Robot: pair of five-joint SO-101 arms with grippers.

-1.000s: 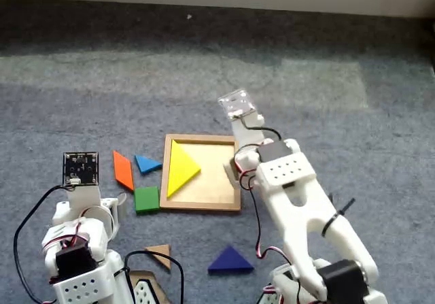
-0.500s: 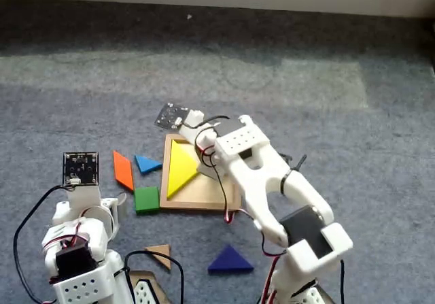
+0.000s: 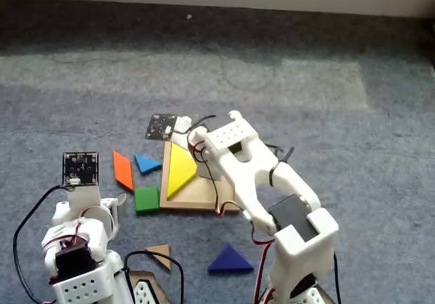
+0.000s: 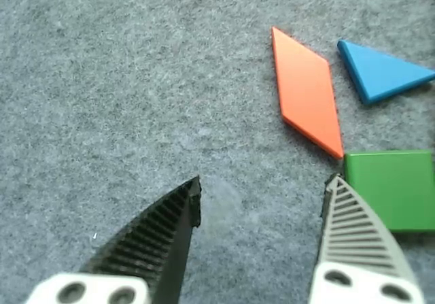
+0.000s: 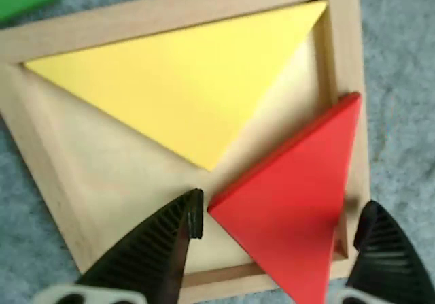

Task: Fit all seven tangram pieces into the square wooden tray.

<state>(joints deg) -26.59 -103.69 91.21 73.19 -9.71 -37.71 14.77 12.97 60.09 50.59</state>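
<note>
While the right arm leans in from the lower right of the high view over the square wooden tray [image 3: 187, 205] at the centre, the right gripper [image 5: 280, 226] hangs released above the tray, jaws spread either side of a red triangle [image 5: 292, 209] without clamping it. That red triangle lies partly in the tray, with two corners riding up on the wooden rim. A yellow triangle [image 3: 178, 170] sits flat inside, along the tray's left side. Just left of the tray on the grey desk [image 3: 306, 113] lie an orange parallelogram [image 3: 123, 170], a light blue triangle [image 3: 147, 163] and a green square [image 3: 146, 199]. Below the tray lie a tan triangle [image 3: 160, 253] and a dark blue triangle [image 3: 230, 260]. At the lower left, the left gripper [image 4: 262, 195] is spread wide over bare desk, holding nothing, with the green square just beside its pale finger.
</note>
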